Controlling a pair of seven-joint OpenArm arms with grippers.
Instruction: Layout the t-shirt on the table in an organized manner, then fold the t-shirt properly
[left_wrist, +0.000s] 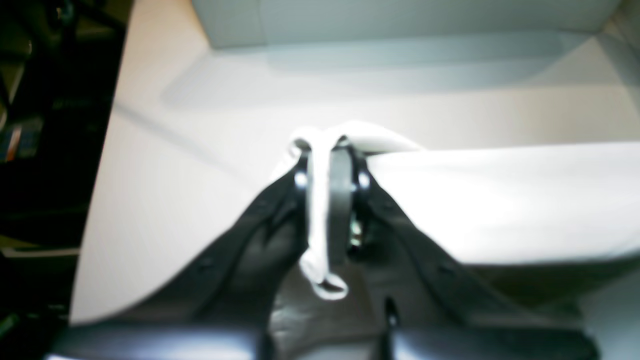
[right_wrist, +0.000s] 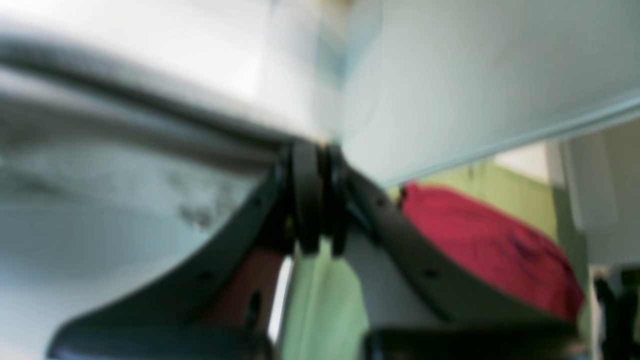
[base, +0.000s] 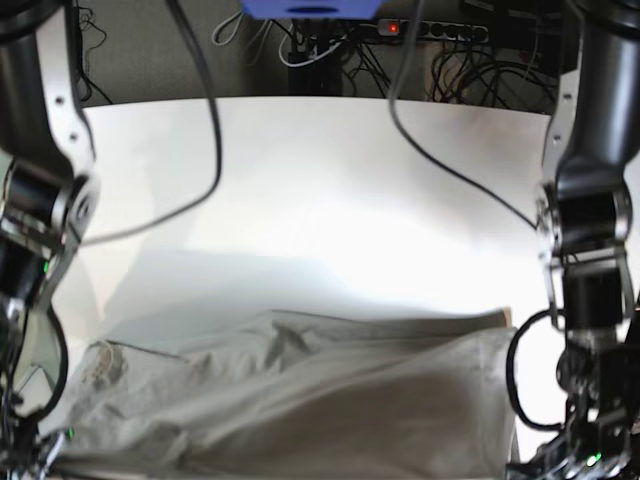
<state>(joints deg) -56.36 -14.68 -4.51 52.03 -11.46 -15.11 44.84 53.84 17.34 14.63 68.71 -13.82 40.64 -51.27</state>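
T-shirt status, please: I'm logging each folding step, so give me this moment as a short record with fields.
garment: t-shirt, pale grey-beige, wrinkled, stretched across the near part of the table
left gripper: shut on a bunched bit of the t-shirt's cloth
right gripper: jaws shut; the blurred wrist view does not show for certain what they pinch
fold state: not yet folded, cloth still creased and uneven
background: cables behind the table's far edge
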